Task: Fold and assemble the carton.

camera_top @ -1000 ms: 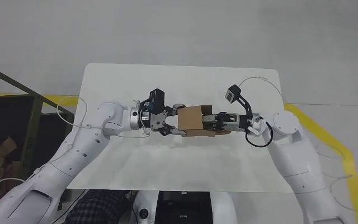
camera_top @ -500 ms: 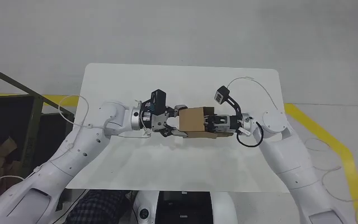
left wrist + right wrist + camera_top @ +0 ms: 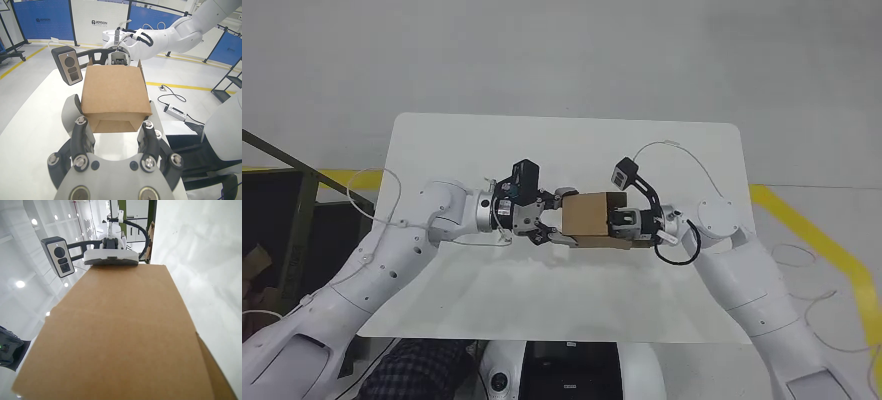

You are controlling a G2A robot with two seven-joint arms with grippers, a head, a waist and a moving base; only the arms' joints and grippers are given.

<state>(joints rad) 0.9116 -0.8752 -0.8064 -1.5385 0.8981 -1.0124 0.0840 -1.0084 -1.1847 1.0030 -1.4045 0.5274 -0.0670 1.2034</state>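
Note:
A brown carton is held above the middle of the white table, lying sideways between both arms. My left gripper grips its closed-looking end, one finger on each side wall. In the left wrist view the carton runs away from the left gripper, and a folded flap shows underneath. My right gripper sits at the carton's opposite, open end, its tips hidden by the cardboard. The right wrist view looks along a carton wall to the left gripper at the far end.
The white table stretches free on all sides beneath the carton. Off its edge, a yellow floor line and a power brick with cable lie on the floor. A dark rack stands left of the table.
The right arm has slid left toward the carton, and its gripper now sits deeper at the open end. The left arm and carton have barely moved.

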